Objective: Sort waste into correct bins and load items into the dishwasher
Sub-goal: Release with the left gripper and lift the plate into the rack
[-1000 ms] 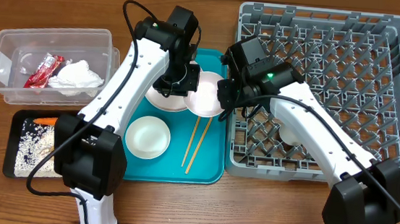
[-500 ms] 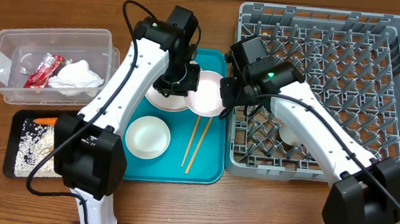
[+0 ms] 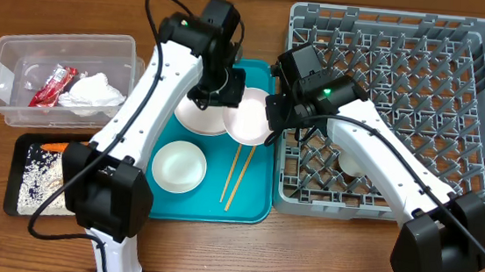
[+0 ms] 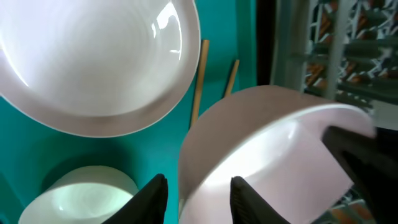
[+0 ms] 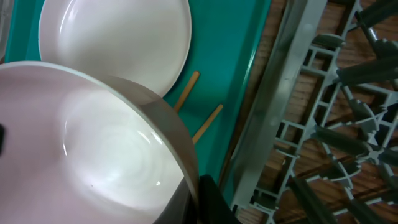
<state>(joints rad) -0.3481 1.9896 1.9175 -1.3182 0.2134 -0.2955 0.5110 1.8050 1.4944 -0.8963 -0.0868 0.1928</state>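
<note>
My right gripper (image 3: pixel 271 116) is shut on the rim of a pale-pink bowl (image 3: pixel 248 119) and holds it tilted over the teal tray (image 3: pixel 254 209), beside the grey dish rack (image 3: pixel 409 45). The right wrist view shows the fingers (image 5: pixel 193 199) pinching the bowl (image 5: pixel 106 155). My left gripper (image 3: pixel 213 96) is open. In the left wrist view its fingers (image 4: pixel 199 196) stand on either side of the bowl's near edge (image 4: pixel 273 155). A white plate (image 3: pixel 198 119), a white bowl (image 3: pixel 178 166) and wooden chopsticks (image 3: pixel 239 175) lie on the tray.
The clear tub (image 3: pixel 3 53) at the left holds a red wrapper (image 3: pixel 53 84) and a white wad (image 3: pixel 92 92). The black tray (image 3: pixel 21 147) holds a carrot (image 3: pixel 55 146) and crumbs (image 3: pixel 40 180). A white item (image 3: pixel 350 161) sits in the rack under my right arm.
My left arm has lifted a little, with the white plate about as covered as before. My right gripper still holds the pink bowl in nearly the same place.
</note>
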